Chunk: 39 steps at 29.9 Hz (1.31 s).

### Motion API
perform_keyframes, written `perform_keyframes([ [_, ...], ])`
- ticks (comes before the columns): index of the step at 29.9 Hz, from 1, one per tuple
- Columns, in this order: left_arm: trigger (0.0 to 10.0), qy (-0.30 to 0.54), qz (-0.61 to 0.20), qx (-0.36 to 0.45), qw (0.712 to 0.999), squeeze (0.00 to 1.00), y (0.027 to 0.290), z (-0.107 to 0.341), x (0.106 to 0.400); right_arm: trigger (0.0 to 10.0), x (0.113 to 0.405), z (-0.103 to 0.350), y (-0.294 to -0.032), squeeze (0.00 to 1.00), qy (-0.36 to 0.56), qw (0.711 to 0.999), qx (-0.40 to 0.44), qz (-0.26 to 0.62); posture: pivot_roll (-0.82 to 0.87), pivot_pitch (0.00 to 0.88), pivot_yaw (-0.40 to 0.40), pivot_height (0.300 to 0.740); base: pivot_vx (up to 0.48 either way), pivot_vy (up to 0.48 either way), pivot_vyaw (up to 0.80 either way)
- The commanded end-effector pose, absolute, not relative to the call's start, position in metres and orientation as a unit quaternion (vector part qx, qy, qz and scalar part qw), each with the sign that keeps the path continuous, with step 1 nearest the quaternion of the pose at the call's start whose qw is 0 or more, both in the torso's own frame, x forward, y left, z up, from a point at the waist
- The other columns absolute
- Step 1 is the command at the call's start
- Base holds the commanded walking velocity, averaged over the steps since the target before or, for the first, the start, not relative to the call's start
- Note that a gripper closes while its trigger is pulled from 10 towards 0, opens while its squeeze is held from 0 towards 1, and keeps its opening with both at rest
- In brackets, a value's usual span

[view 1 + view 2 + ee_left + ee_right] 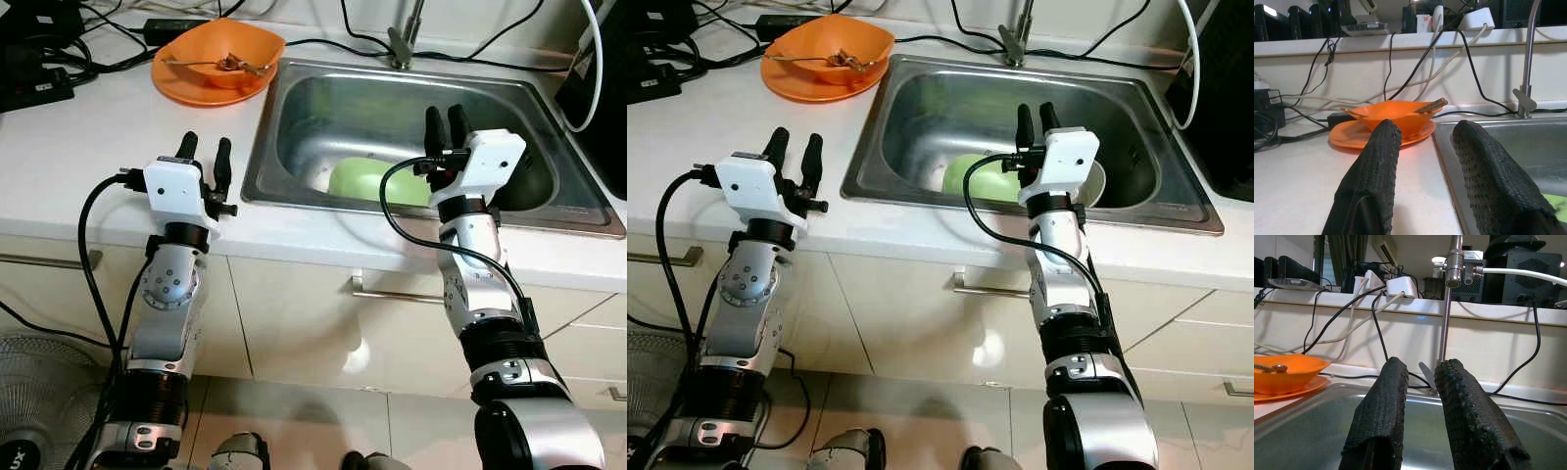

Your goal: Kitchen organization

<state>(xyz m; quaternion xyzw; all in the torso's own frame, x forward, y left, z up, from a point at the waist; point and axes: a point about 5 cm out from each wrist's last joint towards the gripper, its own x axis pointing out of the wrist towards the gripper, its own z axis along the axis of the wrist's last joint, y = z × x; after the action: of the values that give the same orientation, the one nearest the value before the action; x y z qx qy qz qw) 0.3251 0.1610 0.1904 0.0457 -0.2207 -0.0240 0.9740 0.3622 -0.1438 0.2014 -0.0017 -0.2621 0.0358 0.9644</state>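
Hovering empty, the left gripper (206, 150) gapes over the counter (88, 147), the right gripper (447, 125) narrowly parted above the sink (294, 98).

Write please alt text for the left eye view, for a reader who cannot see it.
Two silver robot arms reach toward a white kitchen counter: the left pincer open over it, the right pincer open over a steel sink holding a green dish. An orange bowl sits behind.

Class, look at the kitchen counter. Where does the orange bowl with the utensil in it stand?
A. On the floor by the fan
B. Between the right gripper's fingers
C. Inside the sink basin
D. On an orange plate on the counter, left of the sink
D: the orange bowl stands on an orange plate on the white counter, left of the sink.
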Motion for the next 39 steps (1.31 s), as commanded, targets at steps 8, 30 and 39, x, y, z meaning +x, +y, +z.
perform_keyframes([
  [8,10.0,-0.212,-0.024,0.041,0.976,0.00,0.1574,0.1866,0.3279,10.0,0.3632,0.1969,-0.1466,0.00,-0.253,0.967,-0.008,0.032,0.15,0.073,-0.035,0.740,0.000,0.047,0.00],
  [30,10.0,-0.203,-0.042,0.049,0.977,0.00,0.1499,0.1850,0.3296,10.0,0.3657,0.1929,-0.1476,0.00,-0.236,0.971,-0.006,0.035,0.15,0.091,-0.030,0.740,0.000,0.276,-0.12],
  [39,10.0,-0.207,-0.035,0.045,0.977,0.00,0.1489,0.1890,0.3306,10.0,0.3650,0.1901,-0.1466,0.00,-0.230,0.972,-0.006,0.037,0.15,0.098,-0.027,0.740,0.000,0.000,0.00],
])
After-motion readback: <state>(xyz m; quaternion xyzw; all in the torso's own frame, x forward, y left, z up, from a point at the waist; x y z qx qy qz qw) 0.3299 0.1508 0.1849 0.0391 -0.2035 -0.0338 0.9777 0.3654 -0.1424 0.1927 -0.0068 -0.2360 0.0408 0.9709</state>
